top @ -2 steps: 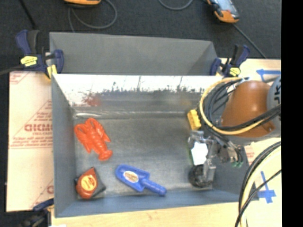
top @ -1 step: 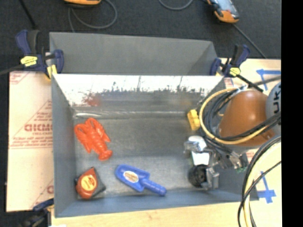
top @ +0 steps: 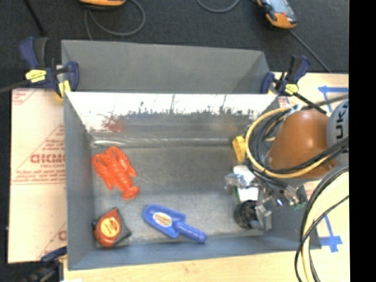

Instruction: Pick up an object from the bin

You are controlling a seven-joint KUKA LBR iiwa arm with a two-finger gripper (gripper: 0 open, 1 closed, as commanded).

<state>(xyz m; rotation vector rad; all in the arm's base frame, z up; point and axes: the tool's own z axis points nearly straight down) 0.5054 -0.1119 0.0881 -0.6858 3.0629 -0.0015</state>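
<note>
My gripper [top: 252,210] is low in the bin's right front corner, under the arm's orange cover and cables. A dark round thing [top: 242,215] lies right against it on the floor; I cannot make out what it is or whether it is held. Left of the gripper, near the front wall, lies a blue handled tool [top: 170,222] with a white and orange label. A small yellow thing [top: 238,147] peeks out behind the cables at the right wall, mostly hidden.
A red toy lobster [top: 116,173] lies at the left of the bin's floor. An orange and black tape measure [top: 110,228] sits in the front left corner. The arm's cables loop over the right rim.
</note>
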